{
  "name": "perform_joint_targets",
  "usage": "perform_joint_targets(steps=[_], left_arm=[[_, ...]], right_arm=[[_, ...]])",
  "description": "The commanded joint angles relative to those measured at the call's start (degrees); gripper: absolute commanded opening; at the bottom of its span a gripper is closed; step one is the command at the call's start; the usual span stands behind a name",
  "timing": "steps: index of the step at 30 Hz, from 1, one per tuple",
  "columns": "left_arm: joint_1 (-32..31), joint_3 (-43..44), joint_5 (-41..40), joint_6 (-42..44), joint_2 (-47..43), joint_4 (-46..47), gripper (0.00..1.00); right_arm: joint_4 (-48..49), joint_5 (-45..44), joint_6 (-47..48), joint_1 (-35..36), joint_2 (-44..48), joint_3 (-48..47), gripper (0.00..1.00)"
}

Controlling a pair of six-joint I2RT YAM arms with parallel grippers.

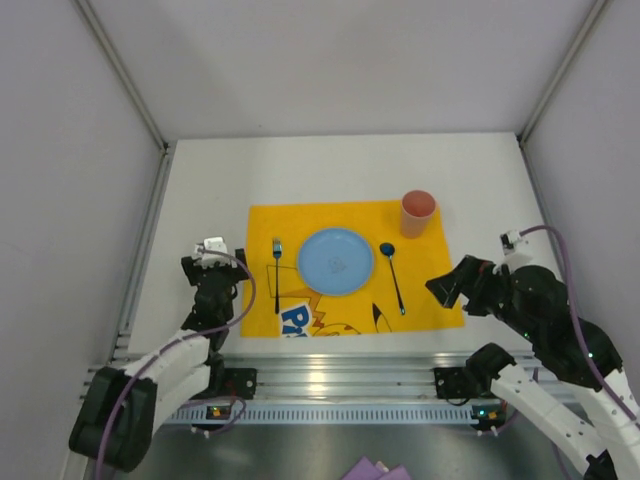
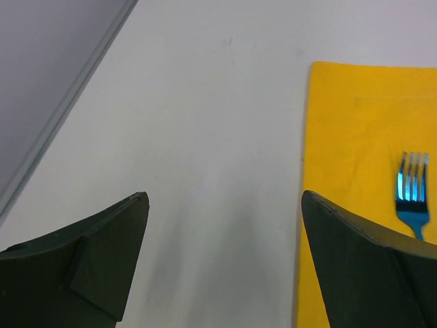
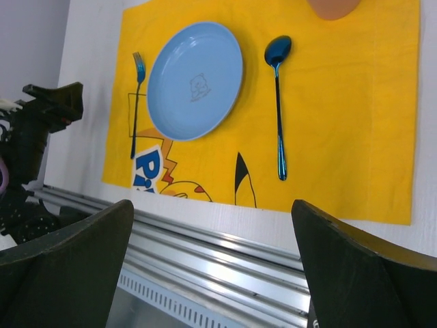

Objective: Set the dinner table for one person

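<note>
Left gripper (image 2: 224, 199) is wide open, holding nothing, over bare desk (image 1: 330, 165) just left of the yellow placemat (image 1: 430, 270), near the fork (image 1: 277, 262). Right gripper (image 3: 212, 205) is wide open, empty, by the placemat's near right corner. The white desk carries the placemat with fork, blue plate (image 1: 336, 261), spoon (image 1: 394, 272) and cup (image 1: 418, 212).

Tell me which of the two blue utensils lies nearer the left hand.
The fork, on the plate's left side, near the placemat's left edge by the left hand. The spoon lies right of the plate, farther away.
</note>
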State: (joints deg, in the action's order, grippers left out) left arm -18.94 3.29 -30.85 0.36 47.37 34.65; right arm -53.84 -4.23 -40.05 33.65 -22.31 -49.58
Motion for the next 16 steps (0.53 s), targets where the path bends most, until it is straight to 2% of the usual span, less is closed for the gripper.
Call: perform_joint_targets(steps=[1, 2, 6, 8, 9, 10, 11, 12, 13, 16], left_arm=[[6.6, -1.8, 2.5, -4.1, 12.3, 25.3, 0.99], [8.1, -1.0, 4.4, -5.0, 19.3, 32.1, 0.99], [12.9, 4.3, 9.9, -4.2, 32.5, 39.1, 0.99], [13.5, 5.8, 9.2, -5.3, 40.5, 40.8, 0.99], [14.4, 5.8, 10.6, -5.4, 43.0, 47.6, 0.98], [14.6, 6.0, 10.7, -4.2, 44.9, 48.9, 0.98], [14.6, 7.9, 11.0, -4.8, 43.3, 45.8, 0.99], [14.6, 9.2, 11.4, -5.9, 42.0, 36.2, 0.99], [14.6, 10.3, 12.0, -6.0, 41.3, 33.7, 0.99], [14.6, 13.1, 11.6, -4.6, 43.8, 34.5, 0.99]], right_arm=[[-2.7, 0.8, 2.3, 0.8, -1.6, -3.9, 1.00], [-2.9, 0.7, 2.6, 0.8, -2.6, -4.3, 1.00], [-3.9, -0.2, 4.3, 0.7, -4.8, -5.5, 1.00], [-3.9, -1.0, 4.5, 0.8, -5.7, -5.6, 1.00], [-3.8, -1.4, 4.6, 0.8, -6.1, -5.8, 1.00], [-3.9, -1.8, 4.6, 0.8, -6.3, -5.8, 1.00], [-3.8, -2.5, 4.2, 0.8, -6.4, -5.5, 1.00], [-3.7, -3.2, 4.0, 0.8, -6.4, -4.7, 1.00], [-3.7, -4.5, 3.8, 0.7, -6.5, -4.2, 1.00], [-3.1, -6.0, 3.7, 0.8, -7.0, -2.8, 1.00]])
